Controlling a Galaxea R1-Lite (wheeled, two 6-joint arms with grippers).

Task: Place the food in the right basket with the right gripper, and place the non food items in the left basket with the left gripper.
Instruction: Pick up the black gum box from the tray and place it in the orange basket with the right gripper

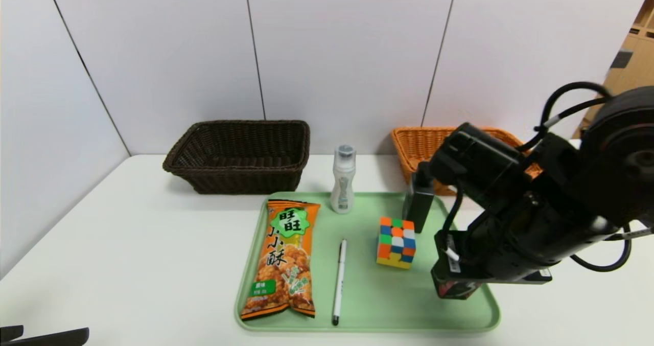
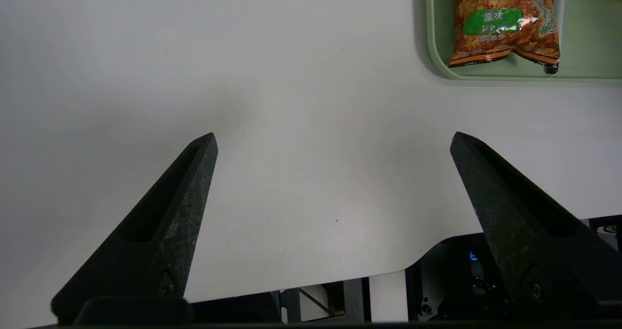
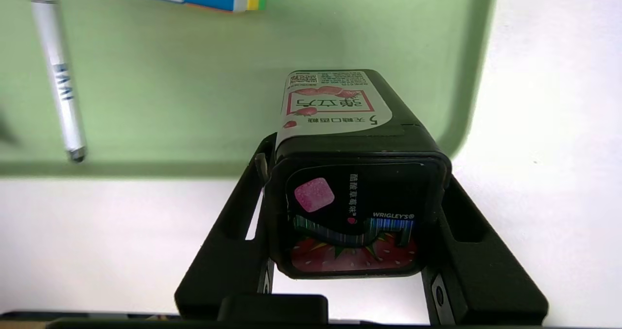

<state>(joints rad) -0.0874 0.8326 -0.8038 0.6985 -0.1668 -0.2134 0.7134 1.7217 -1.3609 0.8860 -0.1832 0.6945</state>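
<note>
**Gum box between the right pincer's fingers, orange basket behind it**

Gum box (image 3: 357,193) stood at the near right corner of the green tray (image 1: 368,305), and the right pincer (image 1: 454,279) was around it: in the right wrist view one black finger (image 3: 233,232) lay against each side wall of the box, so I judged the pincer clenched on it. The long axis of the box ran from the pincer outward. The orange basket (image 1: 424,144) was on the table behind the tray, farther from the robot and on the same right side, partly hidden by the arm. So the coming move, in my judgement, was a lift and then a carry away from the robot. The left pincer (image 2: 335,139) hung wide open over bare table (image 2: 146,52), near the snack bag (image 1: 283,259), well apart from the box.
</note>
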